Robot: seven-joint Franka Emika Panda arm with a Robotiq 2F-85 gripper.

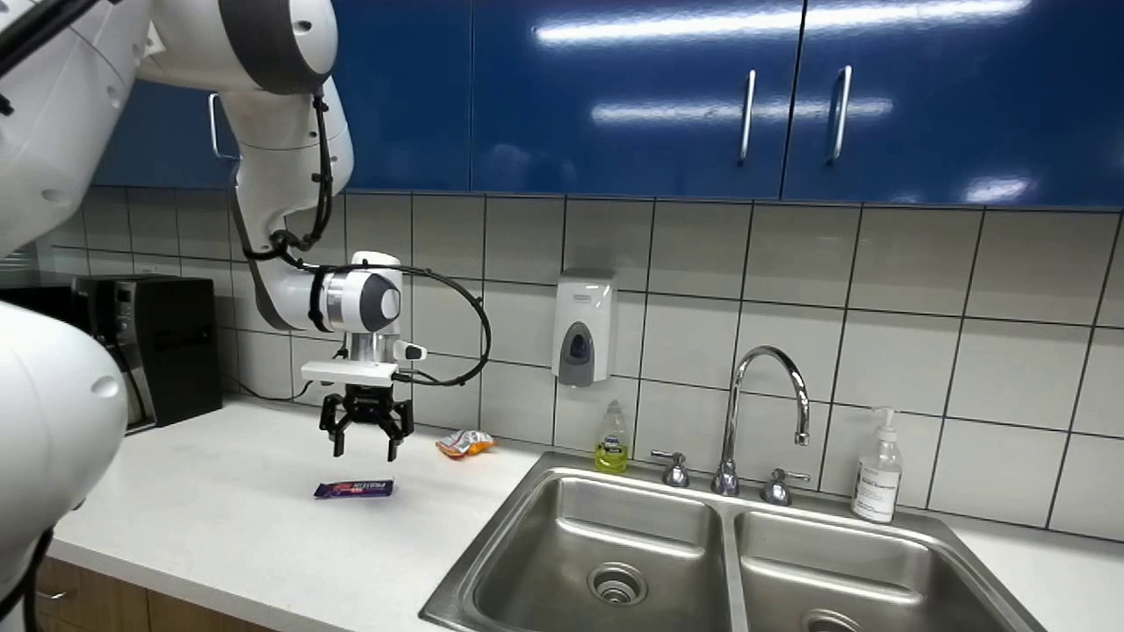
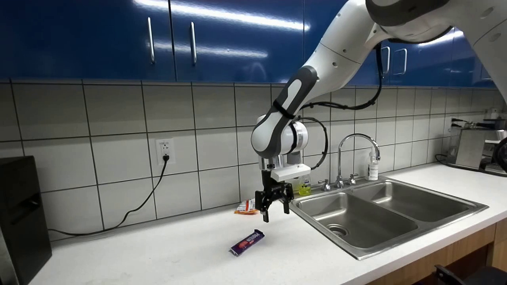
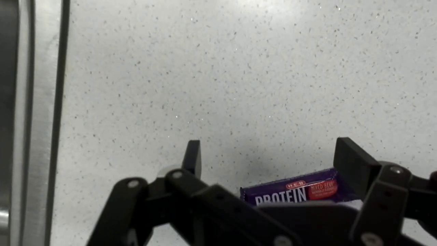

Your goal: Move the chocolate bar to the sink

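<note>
The chocolate bar (image 1: 354, 489), in a dark purple wrapper, lies flat on the white counter. It also shows in an exterior view (image 2: 247, 242), left of the stainless double-basin sink (image 2: 350, 250). My gripper (image 1: 365, 453) hangs above the counter, pointing down, with its fingers spread and nothing held. From the wrist, the chocolate bar (image 3: 286, 188) appears below my open gripper (image 3: 269, 147), nearer the right finger; the gripper's body hides its lower edge, and the right finger (image 3: 355, 164) overlaps its right end. The sink's rim (image 3: 42, 102) runs along the left edge there.
An orange packet (image 1: 465, 443) lies near the tiled wall behind the gripper. Green dish soap (image 1: 612, 443), a chrome faucet (image 1: 729, 421) and a clear pump bottle (image 1: 878, 478) line the sink's back edge. A black appliance (image 1: 176, 347) stands at the counter's far end, and blue cabinets (image 1: 615, 105) hang above.
</note>
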